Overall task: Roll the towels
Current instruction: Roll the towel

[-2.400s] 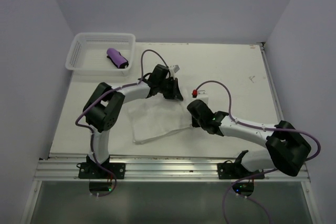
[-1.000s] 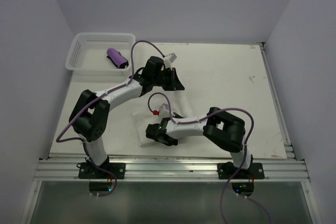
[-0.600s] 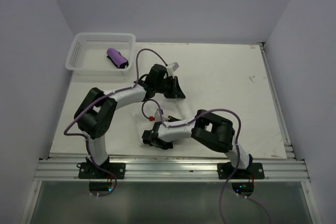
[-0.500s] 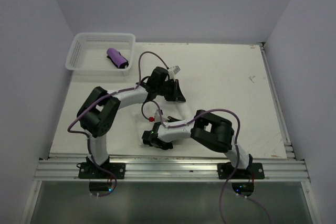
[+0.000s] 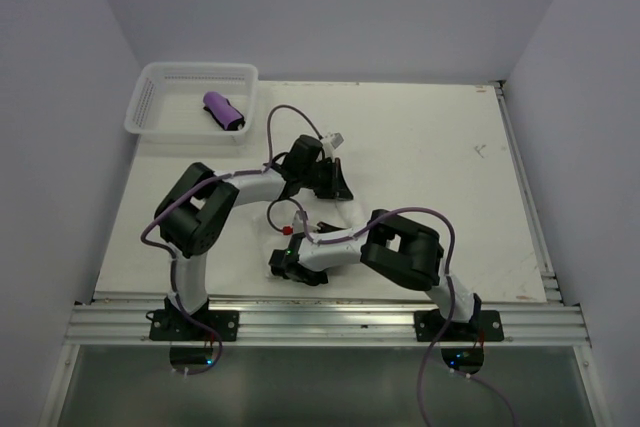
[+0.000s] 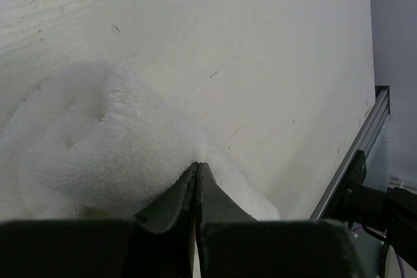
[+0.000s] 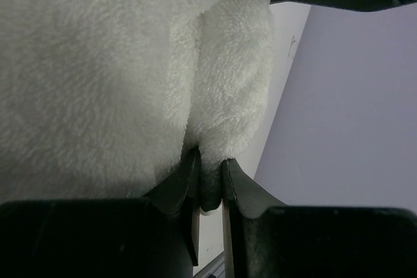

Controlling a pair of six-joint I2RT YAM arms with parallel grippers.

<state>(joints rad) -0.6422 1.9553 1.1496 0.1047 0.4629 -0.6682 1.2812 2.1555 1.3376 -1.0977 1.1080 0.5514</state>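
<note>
Closed left gripper [image 6: 197, 168] pinches far edge of white towel [image 6: 98, 141]; right gripper [image 7: 208, 183] nips a near fold, cloth bunched between them mid-table, likely to start the roll. Second item — purple towel [image 5: 224, 111] — lies rolled in basket [image 5: 146, 99]

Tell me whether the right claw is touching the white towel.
Touching. The right wrist view shows the right claw pinching a fold of the white towel between its fingers.
</note>
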